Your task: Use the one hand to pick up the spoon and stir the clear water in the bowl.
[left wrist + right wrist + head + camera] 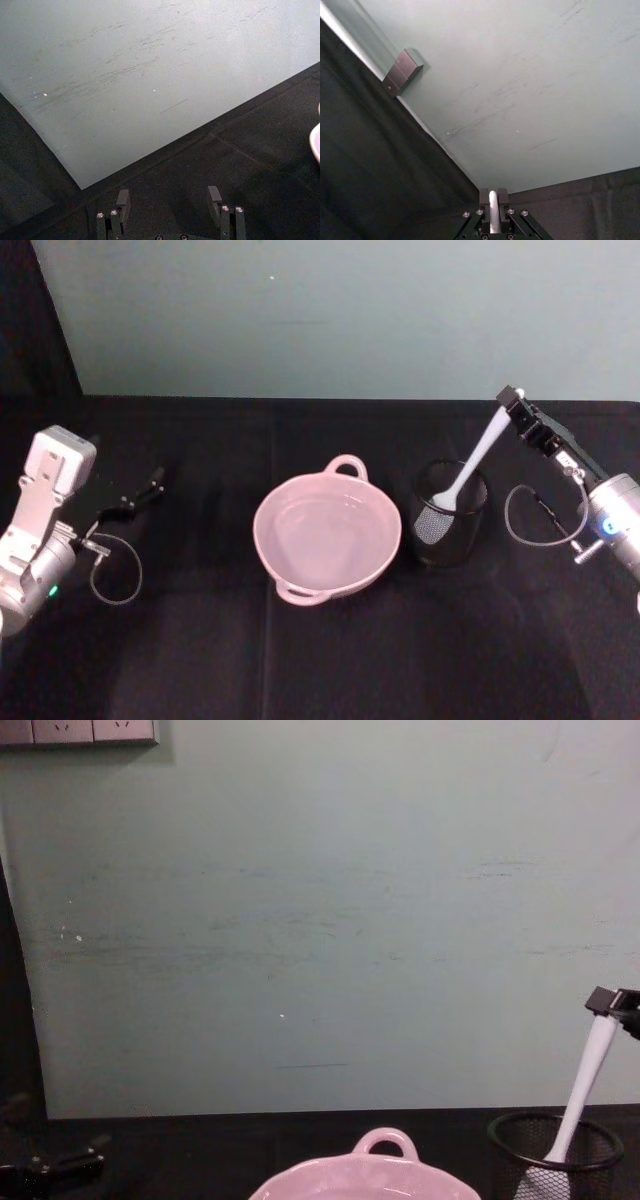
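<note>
The table is covered in matt black cloth, creased here and there. On it the bowl looks like glazed pale pink ceramic, smooth with a soft sheen, and the clear water in it barely shows. The cup is black wire mesh. The spoon is smooth white plastic, clamped at its handle end by the right pincer, matt black, on a brushed silver wrist. The left pincer, fingers apart, is matt black too. The wall behind is pale, scuffed and scratched.
</note>
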`<control>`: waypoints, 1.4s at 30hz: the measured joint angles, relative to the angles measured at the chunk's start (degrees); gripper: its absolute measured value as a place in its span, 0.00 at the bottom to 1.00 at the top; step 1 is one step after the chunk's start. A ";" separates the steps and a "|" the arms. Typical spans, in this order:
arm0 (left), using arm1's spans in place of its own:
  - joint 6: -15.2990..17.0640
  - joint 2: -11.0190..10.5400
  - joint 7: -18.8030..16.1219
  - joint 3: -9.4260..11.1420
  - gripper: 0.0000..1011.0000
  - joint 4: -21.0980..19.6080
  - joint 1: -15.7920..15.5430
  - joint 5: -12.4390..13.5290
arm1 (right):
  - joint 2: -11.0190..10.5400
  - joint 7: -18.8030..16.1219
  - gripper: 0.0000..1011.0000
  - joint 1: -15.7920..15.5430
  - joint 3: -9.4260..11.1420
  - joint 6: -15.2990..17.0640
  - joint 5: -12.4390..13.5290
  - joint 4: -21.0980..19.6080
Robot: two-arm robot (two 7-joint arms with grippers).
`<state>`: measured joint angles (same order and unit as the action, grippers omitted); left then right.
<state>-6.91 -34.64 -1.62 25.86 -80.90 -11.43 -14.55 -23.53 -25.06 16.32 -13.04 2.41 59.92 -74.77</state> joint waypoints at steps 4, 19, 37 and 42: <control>0.00 0.00 0.00 0.00 1.00 0.00 0.00 0.00 | 0.09 0.11 0.12 0.06 0.05 -0.01 1.00 0.85; 0.00 0.00 0.00 0.00 1.00 0.00 0.00 0.00 | -0.54 1.60 0.57 -0.90 0.42 -0.54 3.22 0.77; 0.00 0.00 0.00 0.00 1.00 0.00 0.00 0.00 | -13.02 6.35 0.99 -11.26 0.91 4.53 2.97 -13.29; 0.00 0.00 0.00 0.00 1.00 0.00 0.00 0.00 | -16.99 10.58 0.99 -12.32 0.28 5.67 -2.34 -14.85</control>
<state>-6.91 -34.64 -1.62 25.86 -80.90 -11.43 -14.55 -40.52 -14.48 4.00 -12.77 8.08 57.58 -89.62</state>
